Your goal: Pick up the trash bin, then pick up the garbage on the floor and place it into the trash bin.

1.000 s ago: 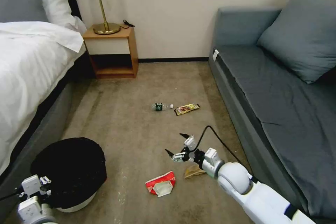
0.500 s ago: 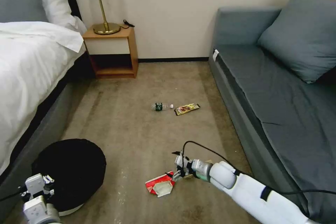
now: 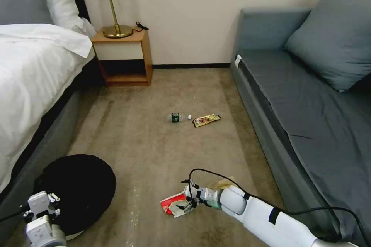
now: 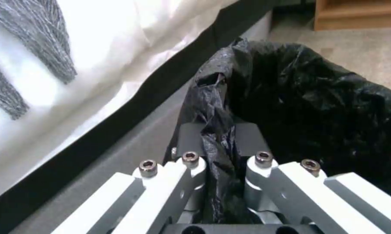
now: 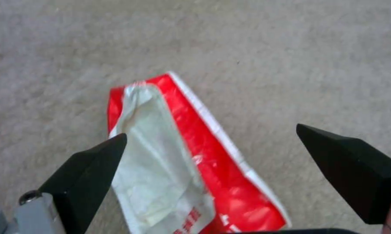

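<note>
Gripping hand: left hand (image 4: 221, 162), clamped on bag-lined rim of bin (image 3: 75, 189), beside bed (image 3: 31, 77).
Right hand (image 5: 213, 169): fingers spread, low over red-and-white packet (image 5: 191, 169) on carpet.
Other litter: paper bag (image 3: 220, 182) just behind; bottle (image 3: 177, 117), wrapper (image 3: 206, 120) farther off.

The round white trash bin lined with black plastic (image 3: 75, 189) was set beside the bed (image 3: 31, 85), left of the crumpled red-and-white packet (image 3: 174, 203); the clear plastic bottle (image 3: 178, 117) lay farther ahead.
</note>
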You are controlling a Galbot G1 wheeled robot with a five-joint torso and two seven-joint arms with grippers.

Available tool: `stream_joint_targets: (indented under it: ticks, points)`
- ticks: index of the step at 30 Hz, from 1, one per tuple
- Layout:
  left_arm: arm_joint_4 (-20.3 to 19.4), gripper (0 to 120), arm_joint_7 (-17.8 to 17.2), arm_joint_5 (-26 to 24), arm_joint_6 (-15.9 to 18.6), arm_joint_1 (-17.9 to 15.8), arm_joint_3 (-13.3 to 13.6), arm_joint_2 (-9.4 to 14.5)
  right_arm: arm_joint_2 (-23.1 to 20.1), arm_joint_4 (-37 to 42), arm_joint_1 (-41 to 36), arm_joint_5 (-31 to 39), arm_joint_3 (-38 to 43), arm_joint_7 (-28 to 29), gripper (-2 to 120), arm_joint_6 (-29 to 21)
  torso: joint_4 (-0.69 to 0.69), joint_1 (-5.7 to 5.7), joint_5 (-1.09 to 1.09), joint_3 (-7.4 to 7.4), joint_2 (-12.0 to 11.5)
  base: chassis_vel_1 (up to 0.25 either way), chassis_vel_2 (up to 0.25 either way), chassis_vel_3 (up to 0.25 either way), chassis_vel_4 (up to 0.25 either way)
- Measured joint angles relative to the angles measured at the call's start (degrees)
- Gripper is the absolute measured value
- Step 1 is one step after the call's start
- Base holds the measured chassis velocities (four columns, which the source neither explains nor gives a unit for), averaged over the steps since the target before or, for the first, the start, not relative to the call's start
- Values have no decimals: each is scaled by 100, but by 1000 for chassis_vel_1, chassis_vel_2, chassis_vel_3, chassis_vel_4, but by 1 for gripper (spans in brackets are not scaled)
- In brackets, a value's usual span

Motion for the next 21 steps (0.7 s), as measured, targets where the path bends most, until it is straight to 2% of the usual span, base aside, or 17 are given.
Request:
stream_joint_targets:
  ticks: [7, 11, 12, 15, 17, 21]
  points:
    - [-13, 7, -1, 17, 9, 8, 8, -2, 182, -442, 14, -184, 21, -61, 98, 213, 0, 0, 1, 0, 0, 0, 0, 0, 0]
    - [-31, 7, -3, 25, 28, 0, 24, -3, 354, -871, 112, -285, 153, -324, 82, 401, 0, 0, 1, 0, 0, 0, 0, 0, 0]
    - [-31, 7, -3, 25, 28, 0, 24, -3, 354, -871, 112, -285, 153, -324, 82, 401, 0, 0, 1, 0, 0, 0, 0, 0, 0]
    - [-31, 7, -5, 27, 30, -10, 36, -15, 414, -1048, 178, -306, 201, -470, 68, 481, 0, 0, 1, 0, 0, 0, 0, 0, 0]
    - [-31, 7, -5, 27, 30, -13, 39, -18, 424, -1079, 187, -307, 209, -489, 65, 496, 0, 0, 1, 0, 0, 0, 0, 0, 0]
    - [-6, 7, -6, 21, -10, -35, 70, -40, 448, -1178, 208, -307, 261, -547, 45, 549, 0, -1, 2, 0, 0, 0, 0, 0, 0]
